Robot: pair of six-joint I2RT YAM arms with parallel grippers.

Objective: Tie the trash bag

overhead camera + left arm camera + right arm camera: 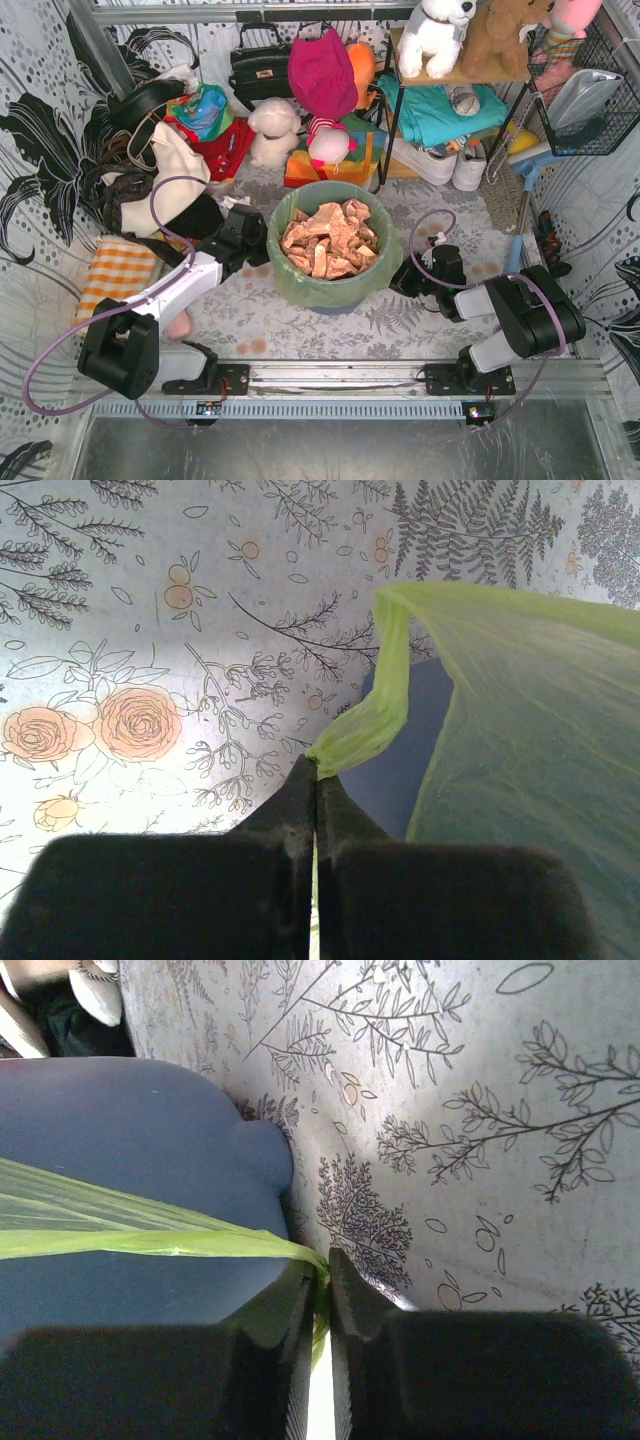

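Observation:
The light-green trash bag (pixel 368 283) lines a round blue-grey bin (pixel 330 303) at the table's middle, with crumpled brown paper (pixel 328 238) inside. My left gripper (pixel 258 232) is at the bin's left rim, shut on a gathered strip of the bag (pixel 372 720); the bin's wall (pixel 395 770) shows behind it. My right gripper (pixel 398 279) is at the bin's right side, shut on a stretched strip of the bag (pixel 150 1242), with the bin's wall (pixel 130 1150) to its left.
Bags, clothes and soft toys (pixel 275 128) are piled behind the bin. A shelf (pixel 440 110) with shoes stands at the back right. An orange checked cloth (pixel 118 272) lies at the left. A blue tool handle (pixel 517 240) lies at the right.

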